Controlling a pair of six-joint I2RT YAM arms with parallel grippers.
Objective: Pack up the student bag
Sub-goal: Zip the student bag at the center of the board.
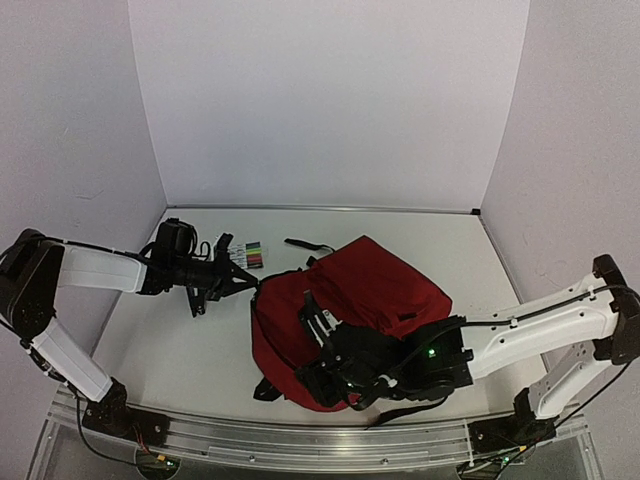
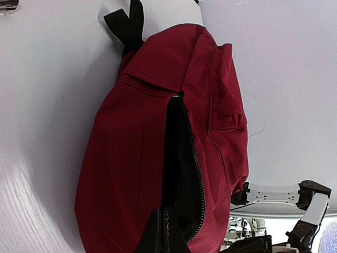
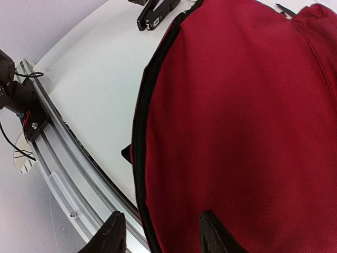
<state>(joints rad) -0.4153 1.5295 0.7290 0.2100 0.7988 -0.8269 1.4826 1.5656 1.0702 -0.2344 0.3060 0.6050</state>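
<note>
Right gripper (image 3: 162, 213): fingers spread wide and holding nothing. It hovers over the near-left edge of the bag (image 1: 370, 290), by the black zip trim.

Left gripper (image 2: 163, 216): fingers pressed together at the bag's left end, right at the zip mouth (image 2: 181, 168). You can't tell from here whether they pinch the zip edge or just touch it.

The bag lies flat mid-table with its mouth facing the left arm. The zip is partly open and dark inside. A strap (image 1: 305, 244) trails off the far side.

My read is that you're still on the opening step and nothing is loaded yet. For the next move, the right gripper likely needs to come down, close on the top flap by the zip and lift it so the mouth gapes. The fabric is limp, so expect it to sag.

A small colour-striped card (image 1: 252, 252) lies just beyond the left gripper; it's too small to identify.

The table (image 1: 180, 340) is white and matte, with a metal rail (image 1: 300, 445) along the near edge. Plain pale walls (image 1: 330, 100) close in three sides.
</note>
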